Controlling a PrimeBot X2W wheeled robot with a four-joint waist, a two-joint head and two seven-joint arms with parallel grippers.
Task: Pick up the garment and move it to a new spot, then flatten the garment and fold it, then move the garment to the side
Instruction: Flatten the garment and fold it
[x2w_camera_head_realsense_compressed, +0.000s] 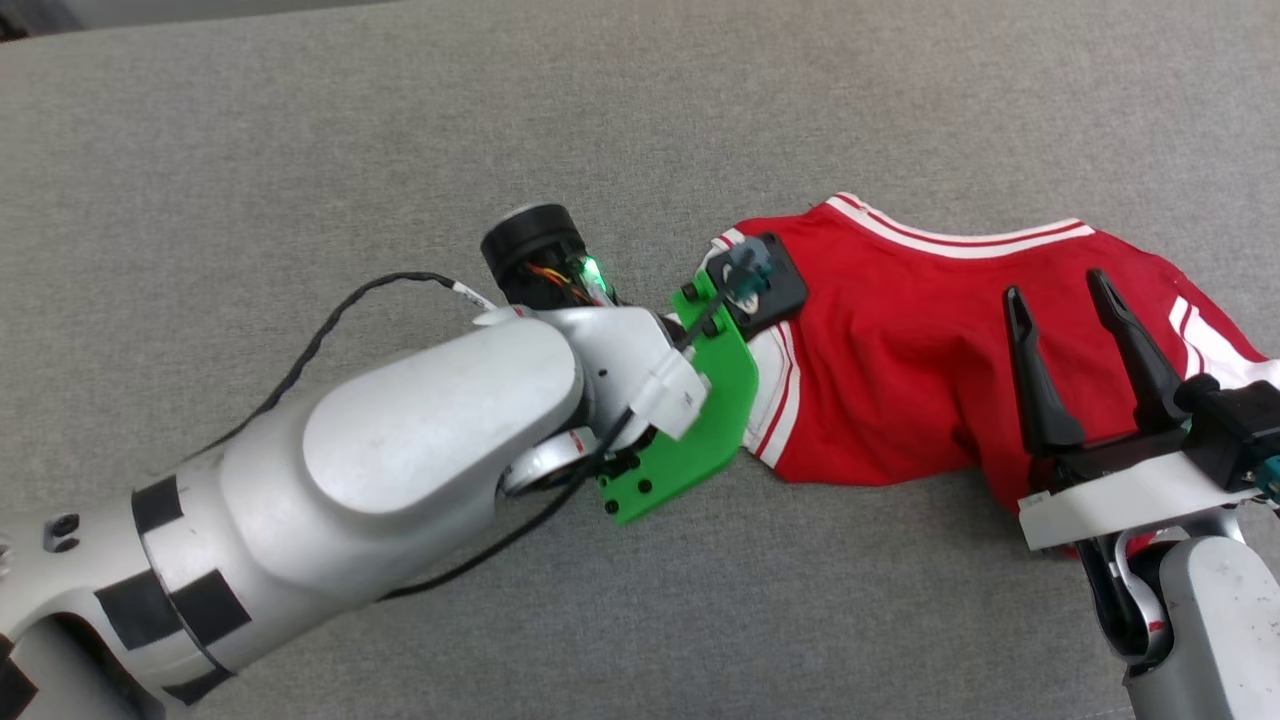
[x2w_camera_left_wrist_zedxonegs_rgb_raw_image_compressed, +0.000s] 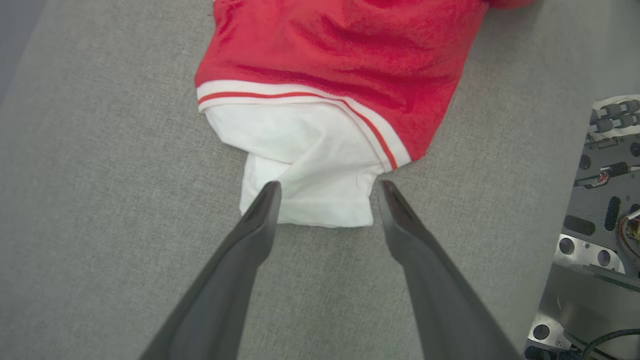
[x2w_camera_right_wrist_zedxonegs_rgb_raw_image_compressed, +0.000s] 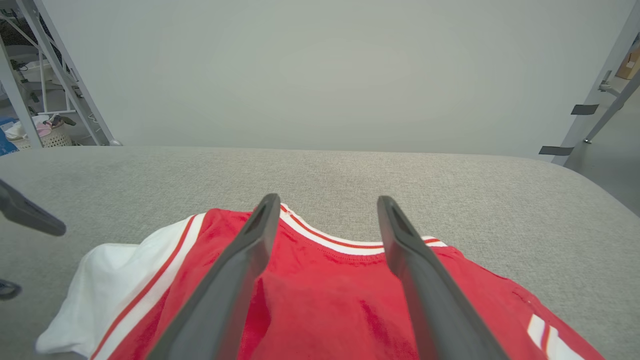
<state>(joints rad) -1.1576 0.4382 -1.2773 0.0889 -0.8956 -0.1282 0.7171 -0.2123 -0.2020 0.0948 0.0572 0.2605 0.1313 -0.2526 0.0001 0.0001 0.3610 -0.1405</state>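
The garment (x2w_camera_head_realsense_compressed: 900, 350) lies rumpled right of centre on the grey surface (x2w_camera_head_realsense_compressed: 300, 150), long axis running left to right. Its white sleeve (x2w_camera_left_wrist_zedxonegs_rgb_raw_image_compressed: 310, 165), the left end, sits between the spread fingertips of the left gripper (x2w_camera_left_wrist_zedxonegs_rgb_raw_image_compressed: 327, 187); the right gripper (x2w_camera_head_realsense_compressed: 1057, 290), fingers also apart, hovers over the red body.

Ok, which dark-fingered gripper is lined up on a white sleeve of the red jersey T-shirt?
The left gripper: its open fingers frame the white sleeve, while the right gripper points over the body of the red jersey T-shirt.
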